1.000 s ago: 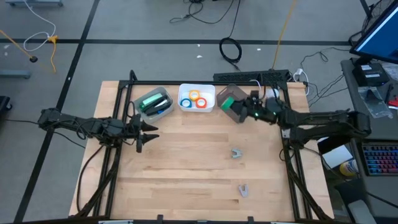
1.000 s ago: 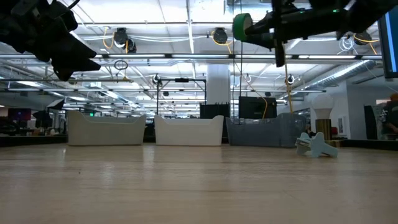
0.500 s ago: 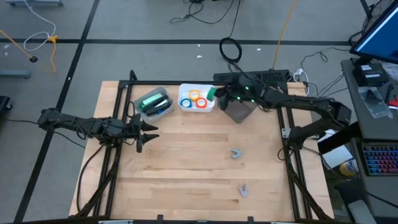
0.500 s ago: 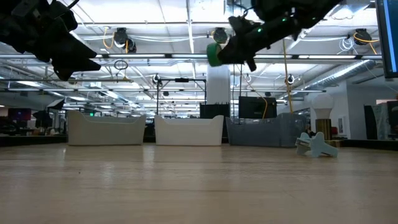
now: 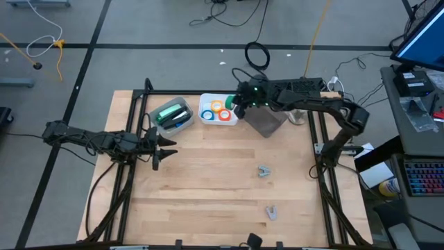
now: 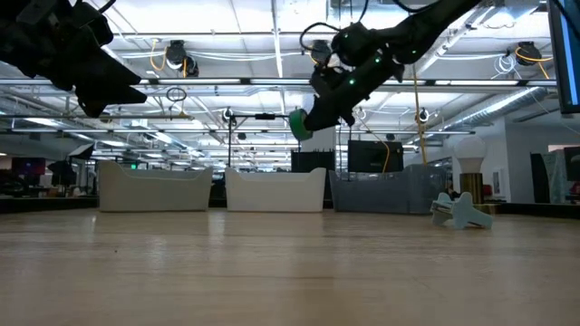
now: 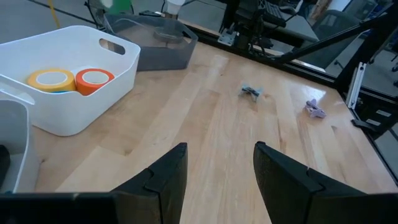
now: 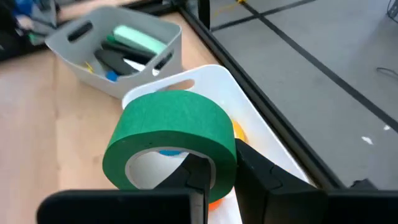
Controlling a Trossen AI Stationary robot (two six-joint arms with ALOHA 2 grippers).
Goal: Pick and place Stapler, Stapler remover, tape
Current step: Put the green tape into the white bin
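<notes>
The green tape roll is in my right gripper, which hangs above the right end of the white bin; the low view shows the green tape roll high over that bin. Orange, yellow and blue tape rolls lie inside it. A light grey bin to its left holds green and dark staplers. Two stapler removers lie on the wood. My left gripper waits open above the table's left part. My right gripper holds the green tape roll by its wall: one finger is inside the open centre, the other finger outside. The fingers slant down toward the table's left. The roll is lifted clear above the white bin.
A dark grey bin stands right of the white bin, under the right arm. The black frame rails run along the table's far side and both ends. Bare wood stretches between the bins and the near edge.
My right gripper has carried the green tape roll toward the table's left, from above the dark grey bin to above the white bin, and has come lower while tipping downward. It has stayed shut on the roll.
</notes>
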